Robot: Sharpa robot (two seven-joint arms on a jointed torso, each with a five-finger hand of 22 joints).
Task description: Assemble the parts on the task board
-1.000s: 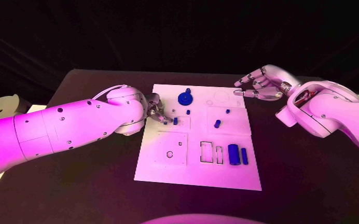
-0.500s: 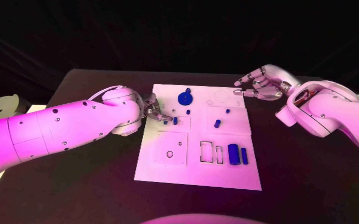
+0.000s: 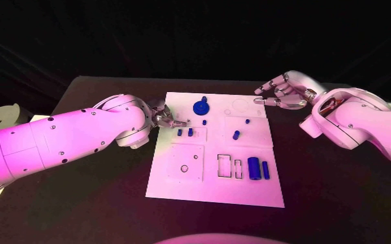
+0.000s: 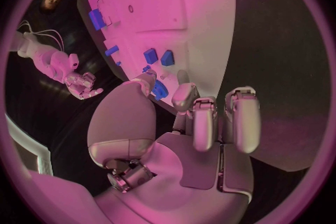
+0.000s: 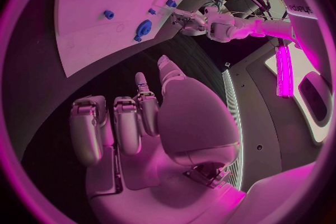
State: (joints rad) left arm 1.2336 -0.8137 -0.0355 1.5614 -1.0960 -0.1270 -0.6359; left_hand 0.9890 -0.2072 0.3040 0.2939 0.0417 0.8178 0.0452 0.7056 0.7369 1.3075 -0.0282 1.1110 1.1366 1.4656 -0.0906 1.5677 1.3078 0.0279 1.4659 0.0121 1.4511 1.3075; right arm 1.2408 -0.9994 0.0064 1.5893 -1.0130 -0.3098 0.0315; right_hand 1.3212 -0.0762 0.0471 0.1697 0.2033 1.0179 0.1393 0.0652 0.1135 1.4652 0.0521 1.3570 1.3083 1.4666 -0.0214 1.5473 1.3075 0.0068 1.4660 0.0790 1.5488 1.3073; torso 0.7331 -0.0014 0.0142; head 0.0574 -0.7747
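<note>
The task board [image 3: 213,190] lies in the middle of the black table [image 3: 98,199], its long side running from the near edge toward the far edge. Near the board's far edge sits a round blue gear-like part [image 3: 200,107]. Two small blue pegs [image 3: 185,133] stand side by side close to the board's left edge, and another small blue part [image 3: 235,135] rests nearer the right edge. Toward the near right corner, a blue cylinder [image 3: 254,168] and a slimmer blue bar [image 3: 265,169] lie side by side, just right of two rectangular slots.

The left hand [image 3: 165,117] hovers at the board's left edge, just beyond the two pegs — its fingers are partly curled and apart, holding nothing, as the left wrist view confirms. The right hand [image 3: 283,92] hangs off the board's far right corner, well apart from the parts, fingers loosely curled but separated — nothing is held in it.
</note>
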